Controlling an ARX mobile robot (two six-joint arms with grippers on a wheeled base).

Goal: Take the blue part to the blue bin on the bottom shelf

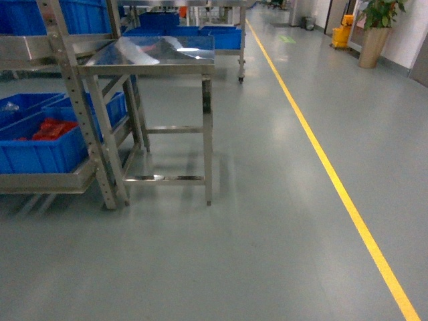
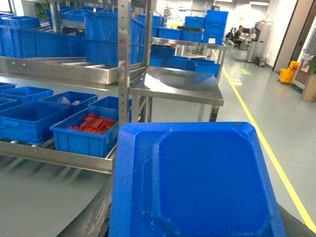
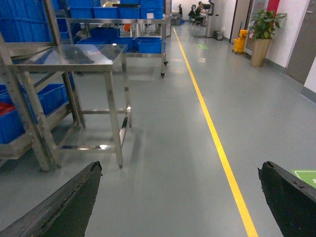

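Blue part (image 2: pixel 197 182): fills the lower half of the L wrist view, close under the cam. Not in head or R wrist view.
Part shape: flat tray-like slab, clipped corners, shallow recessed centre w/ raised border.
Part facing: broad face up toward the cam, tilted slightly.
Part axis: visible length runs away from the cam. Far edge points at the desk (image 2: pixel 182 86) and rack. Near edge is cropped, so can't tell the true long axis.
L gripper: not clearly seen. Only a dark edge (image 2: pixel 96 217) shows under the part's left side, plus a dark bit at the lower right corner. Can't tell if it clamps the part.
R gripper (image 3: pixel 180 207): wide apart, nothing between. Dark fingers (image 3: pixel 64 207) sit at the lower L and lower R of its view, w/ bare floor between.
Bottom shelf (image 2: pixel 54 155): steel front rail, left of the part in the L wrist view and running up to its edge in that view. Low at far left in the head view.
Bins on shelf: several blue bins side by side. Red-parts bin (image 2: pixel 84 133) is nearest the rack post. Plain blue bin (image 2: pixel 27 121) is just left of it. What it holds can't be seen.
Desk: bare steel top on four legs, right beside the rack's end.
Floor: grey, w/ yellow line (image 1: pixel 334 180) running front to back on the right.
Far end: potted plant (image 1: pixel 374 33) by the wall.
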